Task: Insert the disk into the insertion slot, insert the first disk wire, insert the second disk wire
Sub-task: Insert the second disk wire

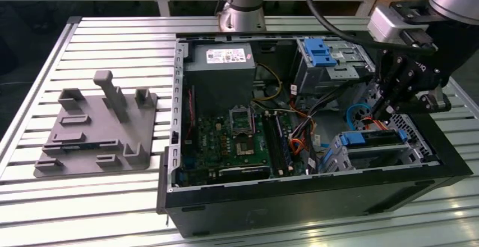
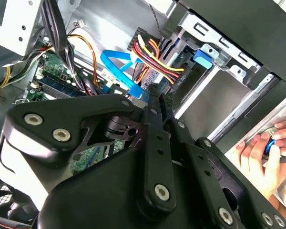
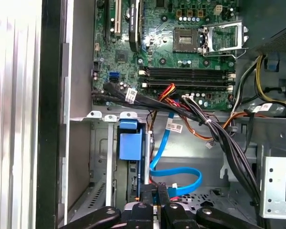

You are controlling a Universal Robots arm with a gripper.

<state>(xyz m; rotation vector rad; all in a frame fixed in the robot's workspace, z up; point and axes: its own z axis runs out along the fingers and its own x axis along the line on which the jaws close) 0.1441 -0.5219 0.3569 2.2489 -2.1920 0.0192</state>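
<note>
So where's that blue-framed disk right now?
In the exterior view, the disk sits in the low metal cage at the computer case's right front corner, just below the end effector.

A robotics lab: slatted aluminium bench (image 1: pixel 112 202); opened computer case (image 1: pixel 299 202).

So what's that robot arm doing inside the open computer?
One of two robot arms has its tool lowered into an open computer case lying on a slatted metal table. The tool is at the end of the disk, a drive in a blue carrier that already sits in the insertion slot, a low metal cage. In the first wrist view the tool is closed at the drive's connector end, right by a blue cable. A person's hand rests outside the case.
</note>
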